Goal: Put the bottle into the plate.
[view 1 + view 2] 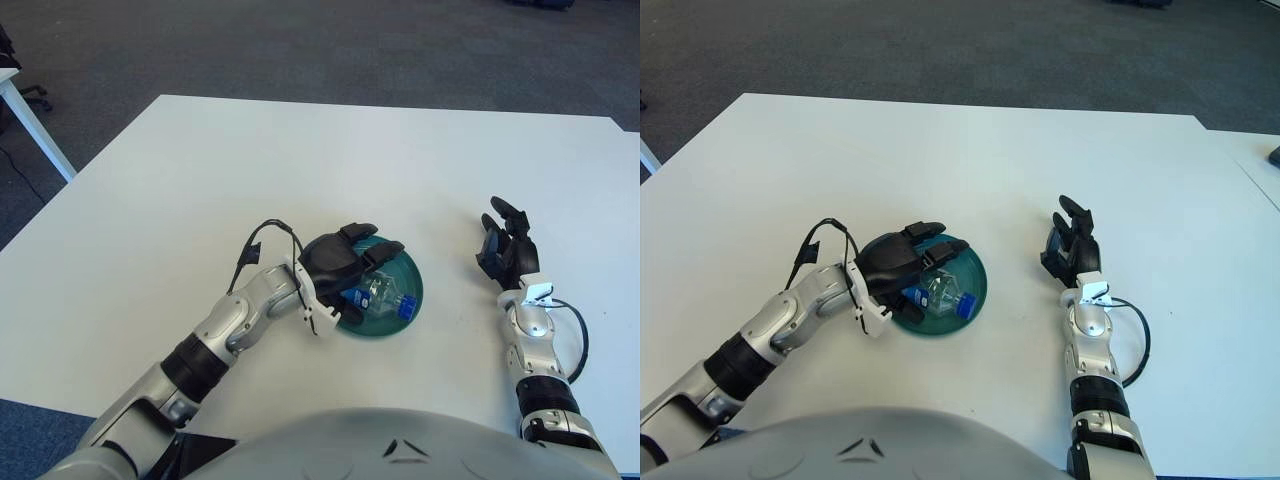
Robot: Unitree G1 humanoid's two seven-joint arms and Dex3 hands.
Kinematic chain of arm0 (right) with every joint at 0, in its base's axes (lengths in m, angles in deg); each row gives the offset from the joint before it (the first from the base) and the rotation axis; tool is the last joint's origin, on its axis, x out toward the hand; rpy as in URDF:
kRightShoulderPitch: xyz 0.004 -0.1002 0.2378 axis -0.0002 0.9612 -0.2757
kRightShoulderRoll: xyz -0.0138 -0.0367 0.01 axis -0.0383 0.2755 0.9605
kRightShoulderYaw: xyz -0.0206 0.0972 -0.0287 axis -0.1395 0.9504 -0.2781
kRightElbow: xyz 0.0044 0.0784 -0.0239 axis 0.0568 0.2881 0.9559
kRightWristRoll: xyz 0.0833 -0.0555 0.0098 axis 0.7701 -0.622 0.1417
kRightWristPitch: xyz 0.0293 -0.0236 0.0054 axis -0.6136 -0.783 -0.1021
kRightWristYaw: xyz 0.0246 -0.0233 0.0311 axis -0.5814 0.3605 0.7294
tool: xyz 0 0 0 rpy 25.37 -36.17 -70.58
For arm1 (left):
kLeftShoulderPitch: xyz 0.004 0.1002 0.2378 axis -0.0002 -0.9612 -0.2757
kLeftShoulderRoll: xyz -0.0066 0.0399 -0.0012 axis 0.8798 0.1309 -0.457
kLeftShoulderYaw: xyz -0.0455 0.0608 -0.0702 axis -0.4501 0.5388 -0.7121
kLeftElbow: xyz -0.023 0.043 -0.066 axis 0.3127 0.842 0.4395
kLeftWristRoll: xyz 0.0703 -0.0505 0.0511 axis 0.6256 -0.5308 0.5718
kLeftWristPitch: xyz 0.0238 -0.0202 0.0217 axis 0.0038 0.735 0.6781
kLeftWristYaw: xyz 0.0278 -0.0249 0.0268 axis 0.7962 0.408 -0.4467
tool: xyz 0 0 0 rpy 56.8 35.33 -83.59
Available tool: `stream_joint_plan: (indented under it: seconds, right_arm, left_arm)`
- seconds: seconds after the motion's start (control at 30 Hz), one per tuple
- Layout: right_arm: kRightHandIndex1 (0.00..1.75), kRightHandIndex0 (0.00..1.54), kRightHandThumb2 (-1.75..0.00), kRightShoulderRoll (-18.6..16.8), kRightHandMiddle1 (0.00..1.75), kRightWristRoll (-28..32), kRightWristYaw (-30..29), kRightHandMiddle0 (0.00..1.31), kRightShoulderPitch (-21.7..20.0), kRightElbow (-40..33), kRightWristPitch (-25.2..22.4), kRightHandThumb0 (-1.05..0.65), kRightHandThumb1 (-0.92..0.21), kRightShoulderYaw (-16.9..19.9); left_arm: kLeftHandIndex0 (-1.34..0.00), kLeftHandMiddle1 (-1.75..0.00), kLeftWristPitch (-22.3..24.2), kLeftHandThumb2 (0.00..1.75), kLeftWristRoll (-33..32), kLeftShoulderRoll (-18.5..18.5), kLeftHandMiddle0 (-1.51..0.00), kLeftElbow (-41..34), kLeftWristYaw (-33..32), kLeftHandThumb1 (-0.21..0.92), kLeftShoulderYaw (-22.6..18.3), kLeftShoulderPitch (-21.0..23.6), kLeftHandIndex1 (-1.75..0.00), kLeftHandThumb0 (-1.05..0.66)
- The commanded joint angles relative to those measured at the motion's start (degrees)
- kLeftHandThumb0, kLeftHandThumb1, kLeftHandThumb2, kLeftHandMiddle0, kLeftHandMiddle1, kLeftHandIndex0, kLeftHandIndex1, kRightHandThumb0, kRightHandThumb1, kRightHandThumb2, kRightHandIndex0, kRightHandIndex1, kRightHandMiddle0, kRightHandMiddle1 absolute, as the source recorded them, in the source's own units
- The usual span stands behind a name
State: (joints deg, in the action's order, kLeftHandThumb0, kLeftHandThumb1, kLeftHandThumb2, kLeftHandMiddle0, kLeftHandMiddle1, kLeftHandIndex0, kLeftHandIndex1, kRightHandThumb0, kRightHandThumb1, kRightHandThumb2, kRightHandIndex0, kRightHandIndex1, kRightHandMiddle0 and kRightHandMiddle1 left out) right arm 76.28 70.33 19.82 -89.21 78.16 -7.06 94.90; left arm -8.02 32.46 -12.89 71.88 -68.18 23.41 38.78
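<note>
Both views: left hand (pixel 345 268) open over bottle (pixel 382 296) lying in plate (pixel 410 275); right hand (pixel 1070 245) open, empty, well apart.

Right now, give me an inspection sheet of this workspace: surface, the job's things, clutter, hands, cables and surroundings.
Surface: white table, bare apart from the items below.
Job's things: green plate near the table's front; clear bottle with a blue cap lies on its side inside the plate.
Clutter: nothing seen.
Hands: left hand over the plate's left part, fingers spread over the bottle; whether it grips cannot be told. Right hand shows to the right of the plate, apart from it, fingers extended, holding nothing.
Cables: black cable loop at the left wrist; another black cable at the right forearm.
Surroundings: dark carpet; edge of another white table at far left.
</note>
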Motion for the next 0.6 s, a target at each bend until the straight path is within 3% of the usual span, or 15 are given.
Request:
stream_joint_plan:
  seconds: [0.0,0.37,0.57]
  right_arm:
    - [0.0,0.32,-0.93,-3.15,0.59,-0.16,-0.4,0.0,4.6,4.77,-2.12,-0.79,-0.92,-0.96]
    - [0.0,0.31,-0.91,-3.04,0.6,-0.26,-0.83,0.0,3.51,7.06,-1.16,-0.83,-0.92,-0.94]
    - [0.0,0.29,-0.92,-2.67,0.61,0.05,0.55,0.0,2.36,9.83,0.61,-0.84,-0.92,-1.03]
  left_arm:
    - [0.0,0.0,-0.34,0.72,0.59,0.46,0.0,-0.75,-3.18,0.92,-1.21,-1.25,0.0,-1.05]
    - [0.0,0.0,-4.05,0.92,4.34,1.54,0.0,0.37,-18.15,0.92,-3.11,-1.39,0.0,-1.05]
    - [0.0,-0.01,-4.48,1.04,3.91,1.41,-0.02,0.88,-22.0,0.92,-4.93,-1.57,0.0,-1.05]
